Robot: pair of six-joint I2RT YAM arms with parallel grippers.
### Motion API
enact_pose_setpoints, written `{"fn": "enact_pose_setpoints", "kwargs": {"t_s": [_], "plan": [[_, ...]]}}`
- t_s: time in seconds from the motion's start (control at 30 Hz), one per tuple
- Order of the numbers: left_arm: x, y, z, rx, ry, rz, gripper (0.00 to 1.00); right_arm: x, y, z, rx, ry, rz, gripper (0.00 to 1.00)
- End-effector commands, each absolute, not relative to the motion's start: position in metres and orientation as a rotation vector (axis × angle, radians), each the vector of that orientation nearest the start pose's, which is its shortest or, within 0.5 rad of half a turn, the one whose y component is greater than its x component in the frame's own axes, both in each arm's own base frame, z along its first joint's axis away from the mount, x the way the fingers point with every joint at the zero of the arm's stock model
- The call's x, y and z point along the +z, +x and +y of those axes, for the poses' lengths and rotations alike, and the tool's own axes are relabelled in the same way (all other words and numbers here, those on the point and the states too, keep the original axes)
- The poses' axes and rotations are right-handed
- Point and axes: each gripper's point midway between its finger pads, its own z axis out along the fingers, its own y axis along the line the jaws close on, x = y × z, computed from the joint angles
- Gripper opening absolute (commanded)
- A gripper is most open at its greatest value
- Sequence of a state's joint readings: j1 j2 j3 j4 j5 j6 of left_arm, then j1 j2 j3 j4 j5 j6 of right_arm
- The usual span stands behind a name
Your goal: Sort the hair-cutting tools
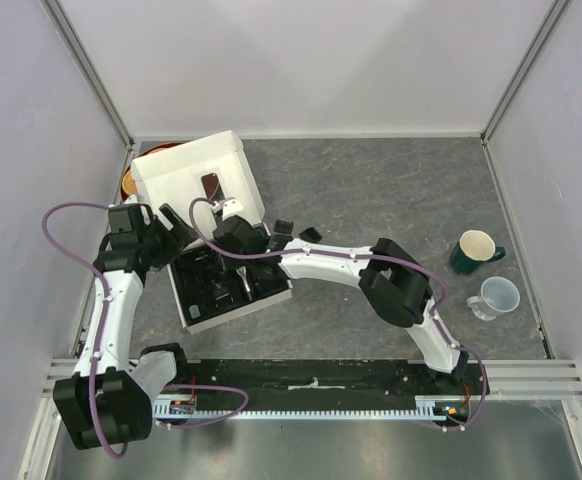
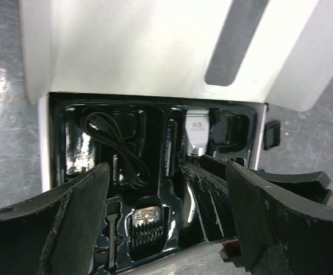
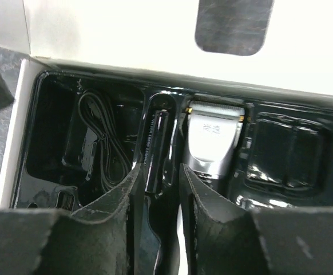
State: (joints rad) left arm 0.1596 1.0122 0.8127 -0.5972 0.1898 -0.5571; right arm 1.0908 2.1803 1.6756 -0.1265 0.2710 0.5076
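The clipper [image 3: 212,140] lies in its slot in the black tray [image 3: 281,154], with the silver blade head toward the lid. We judge it the heaviest and stiffest tool, with a smooth body, so the hold should go across the narrow body and not on the blade. Just beside it sits a slim black piece [image 3: 157,154], probably light and easy to slip. The cord [image 3: 100,143], soft and springy, lies coiled in the next compartment. The right hand [image 3: 158,177] has its fingers narrowly apart above the tray. The left hand [image 2: 167,172] hangs wide open above the tray, holding nothing. The white box [image 1: 186,170] stands near the far left corner of the bench [image 1: 391,190].
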Motion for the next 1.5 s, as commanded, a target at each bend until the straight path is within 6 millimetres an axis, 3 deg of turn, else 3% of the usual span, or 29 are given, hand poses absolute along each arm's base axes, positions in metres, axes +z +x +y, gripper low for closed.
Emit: {"fn": "enact_pose_setpoints", "kwargs": {"t_s": [0.0,0.1,0.27,0.3,0.33,0.4,0.43,0.6,0.7,0.77,0.83,1.0,1.03,1.1,1.3,1.47], "plan": [[0.177,0.29,-0.036,-0.595,-0.55,2.167,0.89,0.193,0.314,0.493,0.602,-0.392,2.056,0.4],[0.181,0.29,-0.047,-0.665,-0.497,2.159,0.89,0.197,0.319,0.463,0.539,-0.337,2.092,0.45],[0.194,0.285,-0.074,-0.779,-0.4,2.165,0.89,0.188,0.327,0.376,0.432,-0.159,2.196,0.49],[0.196,0.285,-0.079,-0.787,-0.387,2.166,0.89,0.196,0.327,0.361,0.449,-0.102,2.197,0.49],[0.2,0.282,-0.093,-0.82,-0.36,2.175,0.9,0.175,0.329,0.337,0.41,-0.068,2.248,0.49],[0.203,0.28,-0.107,-0.83,-0.332,2.183,0.91,0.174,0.328,0.313,0.395,-0.019,2.258,0.49],[0.206,0.277,-0.124,-0.863,-0.297,2.192,0.91,0.157,0.328,0.293,0.347,0.004,2.289,0.49],[0.208,0.272,-0.174,-0.958,-0.238,2.225,0.91,0.123,0.322,0.245,0.219,0.068,2.346,0.49],[0.207,0.261,-0.219,-1.05,-0.135,2.245,0.91,0.101,0.325,0.216,0.079,0.132,2.36,0.46],[0.21,0.263,-0.236,-1.078,-0.119,2.221,0.91,0.087,0.326,0.205,0.023,0.142,2.38,0.45],[0.201,0.258,-0.259,-1.109,-0.104,2.254,0.91,0.078,0.329,0.197,0.003,0.156,2.402,0.42],[0.177,0.26,-0.295,-1.085,-0.195,2.299,0.84,0.058,0.33,0.198,0.039,0.137,2.46,0.39],[0.165,0.262,-0.3,-1.067,-0.225,2.33,0.82,0.057,0.33,0.199,0.055,0.133,2.467,0.39],[0.16,0.263,-0.309,-1.068,-0.284,2.346,0.75,0.054,0.333,0.197,0.075,0.134,2.476,0.38],[0.135,0.269,-0.329,-0.901,-0.526,2.407,0.73,0.043,0.333,0.2,0.198,0.135,2.535,0.38],[0.09,0.27,-0.331,-0.66,-0.762,2.507,0.73,0.043,0.331,0.202,0.248,0.139,2.551,0.37]]}}
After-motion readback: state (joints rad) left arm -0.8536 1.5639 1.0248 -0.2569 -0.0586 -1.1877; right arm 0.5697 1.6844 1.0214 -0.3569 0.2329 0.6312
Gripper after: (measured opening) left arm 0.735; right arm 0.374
